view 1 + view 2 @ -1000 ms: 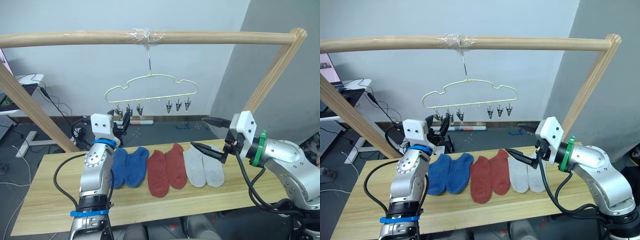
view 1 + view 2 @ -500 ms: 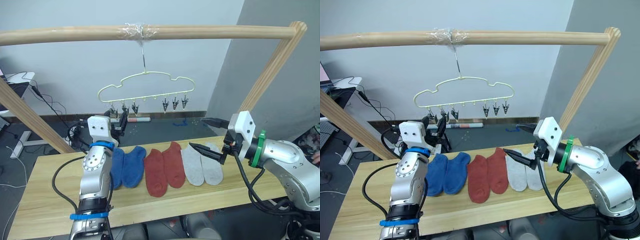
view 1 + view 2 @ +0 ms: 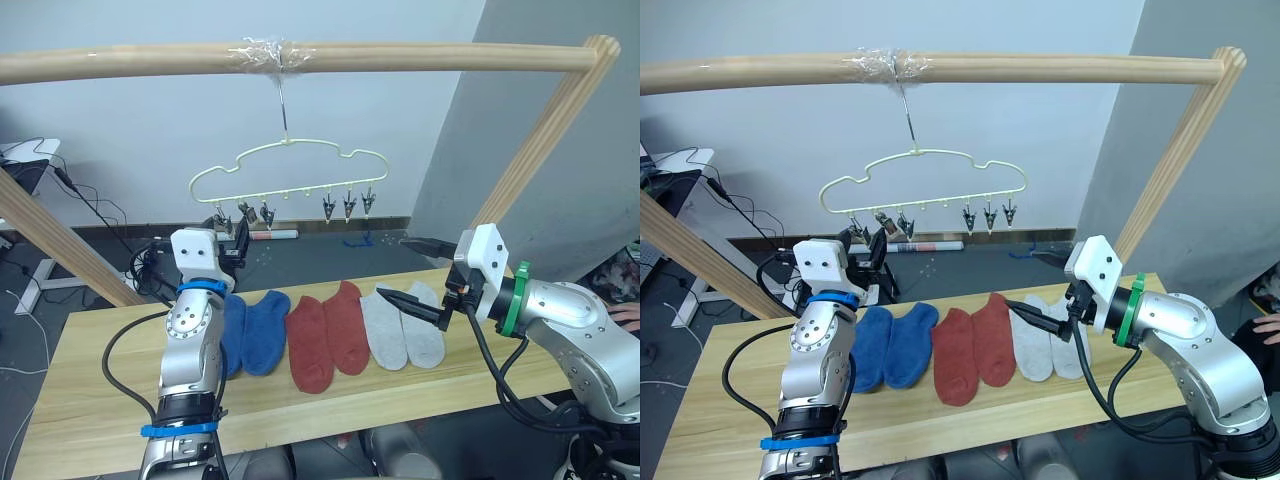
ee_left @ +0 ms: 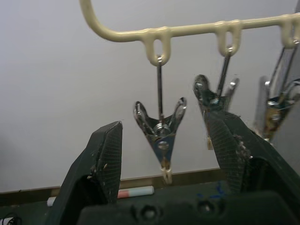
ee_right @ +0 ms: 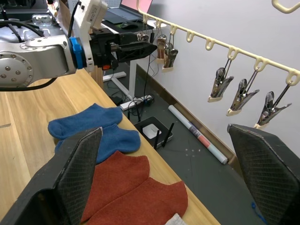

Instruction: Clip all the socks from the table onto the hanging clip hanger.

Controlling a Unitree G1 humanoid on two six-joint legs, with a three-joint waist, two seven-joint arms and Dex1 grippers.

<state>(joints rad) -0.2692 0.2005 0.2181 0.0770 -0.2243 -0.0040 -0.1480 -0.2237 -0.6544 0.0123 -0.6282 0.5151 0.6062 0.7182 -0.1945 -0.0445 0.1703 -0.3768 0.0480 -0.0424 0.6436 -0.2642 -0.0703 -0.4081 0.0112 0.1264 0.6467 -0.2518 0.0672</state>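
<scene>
Left eye view: six socks point(image 3: 330, 330) lie in a row mid-frame on the table point(image 3: 90, 400) — none clipped. Hanger point(image 3: 290, 172) hangs upper centre. Left gripper point(image 4: 161, 159) jaws part open around the end clip point(image 4: 160, 127); right gripper point(image 3: 412, 305) jaws wide, over the grey socks point(image 3: 403, 328). Advice: take a sock first — grip near the cuff.

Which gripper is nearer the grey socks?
Right. The right gripper hangs open high above the grey socks; the left gripper is up by the hanger's left clips, beyond the blue socks.
</scene>
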